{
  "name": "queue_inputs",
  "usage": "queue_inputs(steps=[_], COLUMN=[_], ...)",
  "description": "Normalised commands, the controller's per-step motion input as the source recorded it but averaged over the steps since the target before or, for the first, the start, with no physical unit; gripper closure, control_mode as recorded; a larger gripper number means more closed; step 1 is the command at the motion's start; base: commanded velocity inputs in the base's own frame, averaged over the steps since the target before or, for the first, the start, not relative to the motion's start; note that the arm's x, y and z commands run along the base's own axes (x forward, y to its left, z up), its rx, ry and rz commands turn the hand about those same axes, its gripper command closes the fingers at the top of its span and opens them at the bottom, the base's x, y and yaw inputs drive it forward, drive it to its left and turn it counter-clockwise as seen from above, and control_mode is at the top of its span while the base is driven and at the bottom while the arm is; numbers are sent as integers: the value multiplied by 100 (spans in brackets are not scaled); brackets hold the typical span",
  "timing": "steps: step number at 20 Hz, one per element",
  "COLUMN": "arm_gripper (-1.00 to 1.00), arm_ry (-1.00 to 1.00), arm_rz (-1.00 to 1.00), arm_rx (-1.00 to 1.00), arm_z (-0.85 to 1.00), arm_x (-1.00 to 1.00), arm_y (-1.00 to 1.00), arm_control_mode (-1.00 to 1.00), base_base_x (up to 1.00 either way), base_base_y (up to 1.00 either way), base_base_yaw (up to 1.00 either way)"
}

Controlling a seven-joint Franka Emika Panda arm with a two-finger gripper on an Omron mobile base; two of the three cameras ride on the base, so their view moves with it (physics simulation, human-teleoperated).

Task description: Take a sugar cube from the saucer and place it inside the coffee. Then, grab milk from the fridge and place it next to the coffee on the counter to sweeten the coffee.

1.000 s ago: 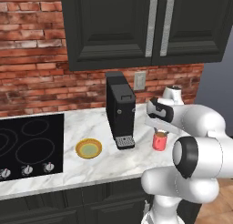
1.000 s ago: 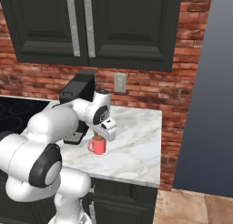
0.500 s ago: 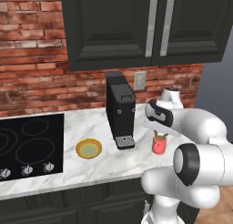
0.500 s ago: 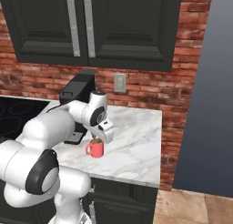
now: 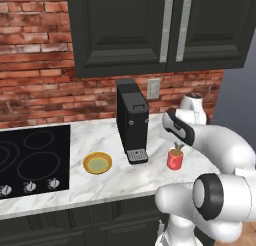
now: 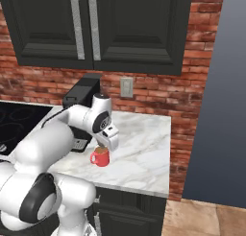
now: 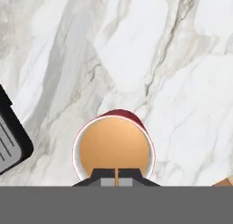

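Tan liquid fills the coffee [image 7: 113, 148] directly beneath the gripper [image 7: 116, 178], whose jaws are slightly apart with nothing visible between them. The arm has risen slightly farther from the cup than a second ago. No sugar cube can be made out on the surface; judgement: the drop is probably complete. Farther left on the counter [image 5: 100, 187], the saucer [image 5: 97, 163] looks bare. Milk retrieval remains outstanding.

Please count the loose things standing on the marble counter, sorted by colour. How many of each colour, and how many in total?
Red: 1, the coffee cup
Yellow-gold: 1, the saucer
Black: 1, the coffee machine
Total: 3
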Motion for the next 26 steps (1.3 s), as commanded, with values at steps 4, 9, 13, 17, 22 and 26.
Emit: queue_inputs(steps=[4,9,13,17,22,26], arm_gripper=[-100,-100,-100,-100,-100,-100], arm_ry=[-14,-18,-31,-34,-22,-1], arm_rz=[0,0,0,0,0,4], arm_rx=[0,0,-1,-3,-10,-16], arm_z=[89,100,100,100,51,-1], arm_x=[-72,-87,-81,-77,-62,-22], arm_y=[6,10,8,16,29,53], arm_control_mode=[-100,-100,-100,-100,-100,-100], base_base_x=[0,0,0,0,0,0], base_base_y=[0,0,0,0,0,0], base_base_yaw=[0,0,0,0,0,0])
